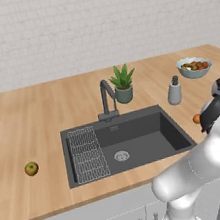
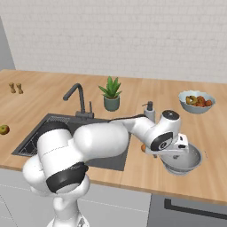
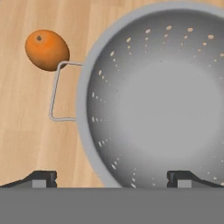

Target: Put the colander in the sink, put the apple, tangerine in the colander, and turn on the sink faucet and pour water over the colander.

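Spread wide, the hand (image 3: 111, 178) hangs over the colander (image 3: 162, 96) in the hand view, one fingertip (image 3: 41, 178) outside the rim above bare wood and the other over the bowl's inside, pinching nothing. A thin wire handle sticks out from the rim, and the tangerine (image 3: 46, 49) lies just beside that handle on the wood.

From the right base view, the arm reaches out to the right of the sink (image 2: 37, 133), with the hand (image 2: 179, 148) at the near rim of the colander (image 2: 184, 160), which sits on the worktop (image 2: 213, 173) near its front edge. A fruit bowl (image 2: 196, 102), a soap bottle (image 2: 149, 111) and a potted plant (image 2: 111, 94) stand further back.

From the left base view, the sink (image 1: 136, 135) holds only its wire rack (image 1: 87, 154) and drain. The apple (image 1: 31, 168) lies well apart on the left of the worktop (image 1: 32, 120), the tangerine (image 1: 196, 119) on the right, and no water runs from the tap (image 1: 106, 98). By my reading nothing is finished: colander, both fruits and water are all left to do. A white brick wall (image 1: 92, 23) backs the wooden worktop
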